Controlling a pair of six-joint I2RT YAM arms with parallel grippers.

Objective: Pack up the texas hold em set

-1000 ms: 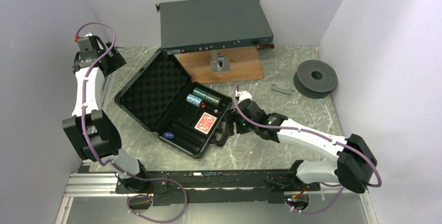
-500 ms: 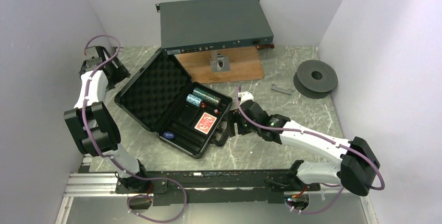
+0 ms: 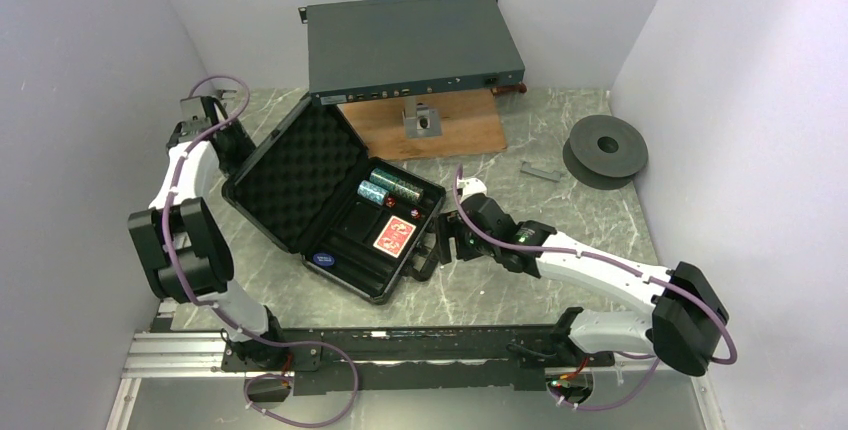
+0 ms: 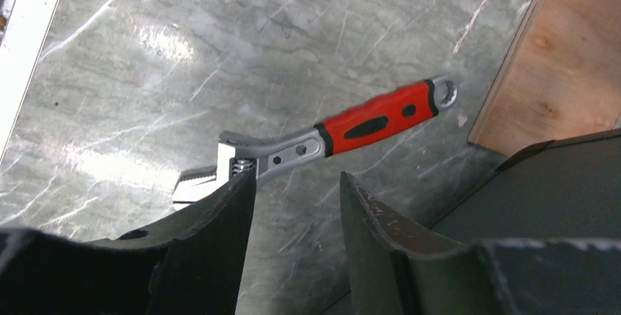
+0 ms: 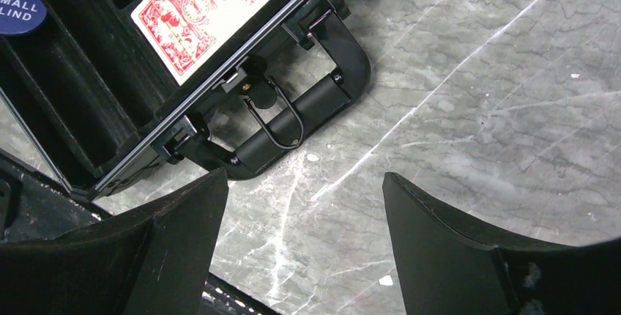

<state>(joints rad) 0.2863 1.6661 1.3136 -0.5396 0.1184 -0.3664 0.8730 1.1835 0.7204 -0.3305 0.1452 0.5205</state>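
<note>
**A:** Where is the briefcase (image 3: 385,255)?

**B:** It lies open on the surface (image 3: 560,220), with the chip stacks (image 3: 390,188) and card deck (image 5: 199,15) inside. The left fingers (image 4: 212,234) are apart and empty behind the lid (image 3: 295,165). The right fingers (image 5: 183,242) are spread and empty over the handle (image 5: 293,121).

**A:** What's the risk?

**B:** Shoving the lid may slide the whole case, or drop the lid onto the right fingers.
</note>
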